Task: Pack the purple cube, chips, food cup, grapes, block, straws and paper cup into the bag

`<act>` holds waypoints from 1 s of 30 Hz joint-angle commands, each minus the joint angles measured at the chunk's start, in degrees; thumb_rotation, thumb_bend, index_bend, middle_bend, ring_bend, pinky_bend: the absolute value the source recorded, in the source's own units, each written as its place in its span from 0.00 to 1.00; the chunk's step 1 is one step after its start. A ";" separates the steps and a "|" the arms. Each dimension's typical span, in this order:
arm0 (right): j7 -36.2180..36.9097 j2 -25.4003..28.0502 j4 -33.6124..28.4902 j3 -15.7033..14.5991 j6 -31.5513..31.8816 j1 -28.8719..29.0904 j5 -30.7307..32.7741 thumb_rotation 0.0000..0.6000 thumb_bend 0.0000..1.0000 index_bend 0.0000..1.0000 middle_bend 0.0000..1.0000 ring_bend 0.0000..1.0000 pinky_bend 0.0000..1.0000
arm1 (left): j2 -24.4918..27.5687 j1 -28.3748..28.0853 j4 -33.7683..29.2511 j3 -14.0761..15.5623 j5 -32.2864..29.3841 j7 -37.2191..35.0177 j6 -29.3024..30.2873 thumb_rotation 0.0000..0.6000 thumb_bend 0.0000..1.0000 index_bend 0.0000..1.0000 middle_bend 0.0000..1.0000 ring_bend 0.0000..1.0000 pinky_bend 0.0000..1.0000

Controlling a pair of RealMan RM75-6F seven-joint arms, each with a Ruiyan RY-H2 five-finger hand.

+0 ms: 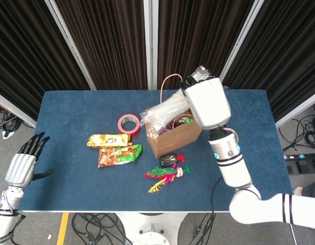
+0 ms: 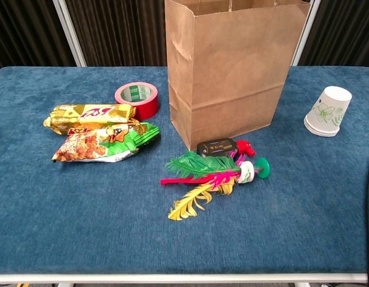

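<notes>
While its fingers are hidden, the right hand [image 1: 208,102] holds straws [image 1: 165,111] over the bag [image 1: 180,135].

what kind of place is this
Probably a robot lab or data-collection booth: a blue-covered table walled by black curtains, cables across the floor, and assorted props set around a paper bag.

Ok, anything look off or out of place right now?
The straws in the right robot hand lie nearly flat across the bag mouth, not pointing in. The paper cup stands upside down.
</notes>
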 commanded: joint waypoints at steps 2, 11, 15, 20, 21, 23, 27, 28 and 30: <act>-4.71 -8.46 8.58 -0.06 -0.43 6.40 5.23 1.00 0.08 0.72 0.62 0.86 0.88 | 0.21 0.10 -0.08 -0.13 -0.07 -0.22 0.28 1.00 0.08 0.11 0.09 0.04 0.20; -8.03 -14.15 16.31 -3.37 1.78 9.09 7.77 1.00 0.08 0.72 0.62 0.86 0.88 | 0.32 0.37 0.75 -0.15 -0.26 -1.71 0.44 1.00 0.08 0.11 0.09 0.03 0.20; -8.45 -14.55 17.56 -4.79 2.35 8.76 7.83 1.00 0.08 0.72 0.62 0.86 0.88 | 0.03 0.34 1.33 -0.22 -0.24 -2.26 0.52 1.00 0.08 0.11 0.09 0.04 0.20; -8.58 -14.70 19.29 -5.89 2.49 8.26 8.40 1.00 0.08 0.72 0.62 0.86 0.88 | -0.09 0.76 1.79 -0.03 -0.32 -2.74 0.80 1.00 0.08 0.11 0.09 0.03 0.20; -8.36 -14.70 19.52 -5.98 2.45 8.05 8.71 1.00 0.08 0.72 0.62 0.86 0.88 | -0.12 0.78 1.85 -0.04 -0.31 -2.79 0.86 1.00 0.08 0.11 0.09 0.03 0.20; -8.03 -14.57 20.15 -6.43 2.24 7.52 9.31 1.00 0.08 0.72 0.62 0.86 0.88 | -0.20 0.82 1.99 -0.04 -0.24 -2.92 0.99 1.00 0.08 0.11 0.09 0.04 0.20; -6.52 -14.65 21.66 -7.31 1.40 6.56 9.81 1.00 0.08 0.72 0.62 0.86 0.88 | -0.29 0.94 2.15 0.22 0.03 -2.76 1.10 1.00 0.08 0.11 0.09 0.03 0.20; -6.07 -14.78 22.11 -7.55 1.08 6.37 9.88 1.00 0.08 0.72 0.62 0.86 0.88 | -0.28 0.95 2.20 0.27 0.04 -2.68 1.03 1.00 0.08 0.11 0.09 0.03 0.20; -5.46 -15.03 22.76 -7.83 0.63 6.21 9.85 1.00 0.08 0.72 0.62 0.86 0.88 | -0.26 0.92 2.21 0.19 -0.04 -2.59 0.97 1.00 0.08 0.11 0.09 0.04 0.20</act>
